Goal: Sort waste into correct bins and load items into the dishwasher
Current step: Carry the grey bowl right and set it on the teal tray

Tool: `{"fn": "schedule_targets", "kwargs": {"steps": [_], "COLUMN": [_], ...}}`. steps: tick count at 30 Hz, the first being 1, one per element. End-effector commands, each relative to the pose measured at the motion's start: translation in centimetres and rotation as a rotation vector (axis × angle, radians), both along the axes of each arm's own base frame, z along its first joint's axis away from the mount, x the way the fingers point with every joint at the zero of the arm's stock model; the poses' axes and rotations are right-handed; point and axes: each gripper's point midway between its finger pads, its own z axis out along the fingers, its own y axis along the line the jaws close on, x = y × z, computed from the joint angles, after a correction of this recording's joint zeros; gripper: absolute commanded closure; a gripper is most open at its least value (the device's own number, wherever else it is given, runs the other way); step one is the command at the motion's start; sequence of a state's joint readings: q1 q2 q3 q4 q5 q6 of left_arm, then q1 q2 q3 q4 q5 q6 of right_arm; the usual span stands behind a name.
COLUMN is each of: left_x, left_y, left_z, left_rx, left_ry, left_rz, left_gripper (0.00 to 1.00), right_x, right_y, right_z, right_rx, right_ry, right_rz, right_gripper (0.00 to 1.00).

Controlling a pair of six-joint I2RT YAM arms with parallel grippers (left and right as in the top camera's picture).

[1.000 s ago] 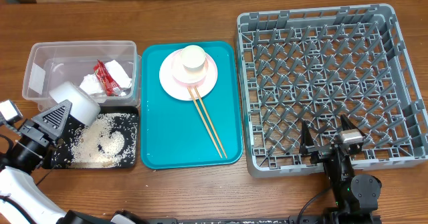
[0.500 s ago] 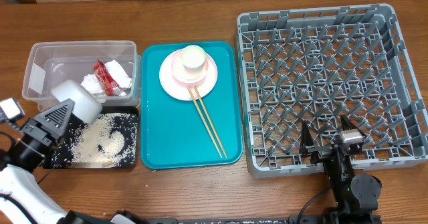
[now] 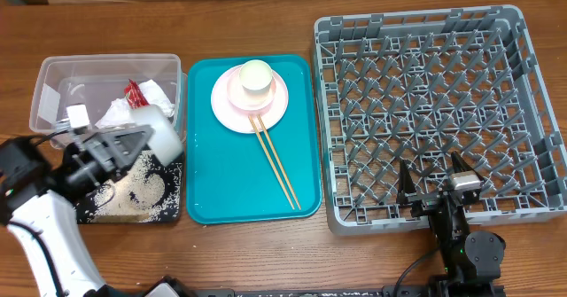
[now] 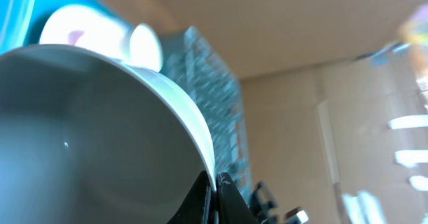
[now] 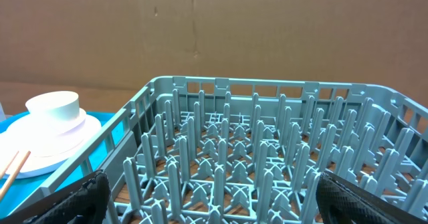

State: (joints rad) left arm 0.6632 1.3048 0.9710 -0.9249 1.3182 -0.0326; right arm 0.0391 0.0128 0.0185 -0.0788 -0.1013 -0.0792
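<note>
**1 bowl (image 3: 164,136) clamped in the left gripper (image 3: 142,139)**

The left gripper pinches the bowl's rim above the black tray (image 3: 168,215). The right gripper (image 3: 434,183) gapes wide, holding nothing, at the rack's (image 3: 425,66) near edge. The teal tray (image 3: 213,173) carries 1 plate (image 3: 226,104), 1 bowl, 1 cup (image 3: 255,75) and 2 chopsticks (image 3: 279,168).

The left pincer (image 3: 140,139) and its white bowl (image 3: 161,133) hung over the seam between the clear tub (image 3: 106,62) and the black tray (image 3: 170,199), blocking the tub's 5 o'clock corner. On the teal tray (image 3: 213,173), the plate (image 3: 232,106), bowl and cup (image 3: 255,77) filled the 12 o'clock end and the chopsticks (image 3: 276,164) ran toward 5 o'clock. Its 7 o'clock corner lay bare. The rack (image 3: 425,111) stood open from above, with the wide-jawed right pincer (image 3: 431,175) at its 6 o'clock edge.
</note>
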Motion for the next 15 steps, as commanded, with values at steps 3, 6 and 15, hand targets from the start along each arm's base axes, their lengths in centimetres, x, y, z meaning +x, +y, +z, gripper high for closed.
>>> {"fn": "schedule_targets", "kwargs": {"steps": [3, 6, 15], "left_x": [-0.2, -0.5, -0.9], "left_y": [-3.3, -5.6, -9.4], "left_z": [-4.5, -6.1, -10.5], "left_rx": [0.223, 0.324, 0.716], "left_ry": [0.181, 0.241, 0.399], "left_rz": [-0.091, -0.164, -0.182], "left_gripper": [0.96, 0.96, 0.96], "right_x": [0.0, 0.0, 0.0], "right_y": [0.0, 0.0, 0.0], "right_z": [-0.2, -0.2, -0.2], "right_rx": [-0.003, -0.003, -0.003], "right_ry": [-0.004, -0.004, -0.004], "right_rz": [0.001, 0.001, 0.001], "right_gripper": [0.00, 0.00, 0.00]}}
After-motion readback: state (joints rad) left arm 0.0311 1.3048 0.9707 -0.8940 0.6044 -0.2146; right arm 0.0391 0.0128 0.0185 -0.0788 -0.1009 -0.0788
